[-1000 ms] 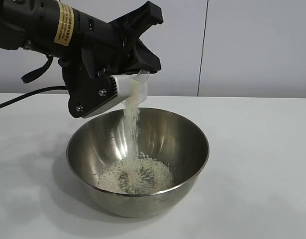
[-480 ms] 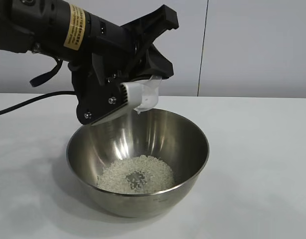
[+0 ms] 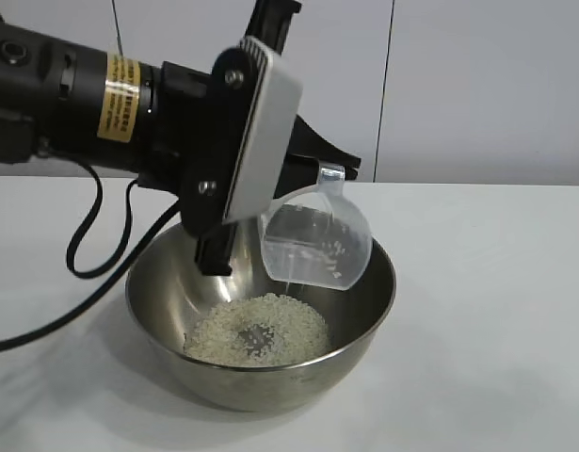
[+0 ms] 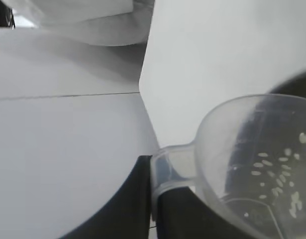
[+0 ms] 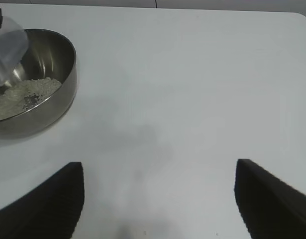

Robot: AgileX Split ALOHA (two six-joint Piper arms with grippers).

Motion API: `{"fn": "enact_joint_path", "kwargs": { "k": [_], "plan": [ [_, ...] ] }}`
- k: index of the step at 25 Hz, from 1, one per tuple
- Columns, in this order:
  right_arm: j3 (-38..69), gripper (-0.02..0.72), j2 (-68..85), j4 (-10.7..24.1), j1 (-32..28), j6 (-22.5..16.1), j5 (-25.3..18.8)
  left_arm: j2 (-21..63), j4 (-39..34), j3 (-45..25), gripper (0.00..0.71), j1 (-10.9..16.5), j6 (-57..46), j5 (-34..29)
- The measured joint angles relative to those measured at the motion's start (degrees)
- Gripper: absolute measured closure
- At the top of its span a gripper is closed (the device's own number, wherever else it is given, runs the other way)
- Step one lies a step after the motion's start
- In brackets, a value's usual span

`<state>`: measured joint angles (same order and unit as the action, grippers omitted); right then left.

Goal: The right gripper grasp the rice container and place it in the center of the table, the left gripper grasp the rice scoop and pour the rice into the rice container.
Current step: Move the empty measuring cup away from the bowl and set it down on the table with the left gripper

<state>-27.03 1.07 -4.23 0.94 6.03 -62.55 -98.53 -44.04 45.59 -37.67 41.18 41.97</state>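
Left gripper (image 3: 313, 179) clamping rice scoop (image 3: 317, 240) above rice container (image 3: 364, 301)

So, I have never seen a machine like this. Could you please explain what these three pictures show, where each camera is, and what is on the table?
This is a robot with two arms, each ending in a black two-fingered claw.

The outside camera looks the same way the arms reach. There the left gripper is shut on the tab handle of a clear plastic rice scoop, held over a steel rice container on the white table. The rice lies heaped in that bowl; only a few grains cling inside the scoop.

The second camera sits on the left wrist, so it shows the scoop from very near.

The third sits on the right wrist. The right gripper is open and empty, away from the bowl; its two dark fingers frame the lower corners.
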Motion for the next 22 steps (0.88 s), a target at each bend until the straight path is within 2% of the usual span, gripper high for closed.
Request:
{"fn": "enact_joint_path", "kwargs": {
  "k": [4, 7, 10, 13, 15, 22],
  "plan": [
    [0.00, 0.136, 0.00, 0.00, 0.00, 0.00, 0.00, 0.00, 21.30, -1.30, 0.707, 0.00, -5.79, 7.61],
    [0.00, 0.136, 0.00, 0.00, 0.00, 0.00, 0.00, 0.00, 40.88, -1.44, 0.707, 0.06, -14.93, 12.42],
    [0.00, 0.136, 0.00, 0.00, 0.00, 0.00, 0.00, 0.00, 52.30, -1.96, 0.707, 1.70, -25.76, 17.78],
    [0.00, 0.136, 0.00, 0.00, 0.00, 0.00, 0.00, 0.00, 54.44, -4.45, 0.707, 5.37, -34.17, 22.30],
    [0.00, 0.136, 0.00, 0.00, 0.00, 0.00, 0.00, 0.05, 53.99, -7.20, 0.707, 8.40, -37.99, 23.02],
    [0.00, 0.136, 0.00, 0.00, 0.00, 0.00, 0.00, 0.05, 45.63, -17.99, 0.707, 20.98, -40.49, 23.08]
  ]
}}
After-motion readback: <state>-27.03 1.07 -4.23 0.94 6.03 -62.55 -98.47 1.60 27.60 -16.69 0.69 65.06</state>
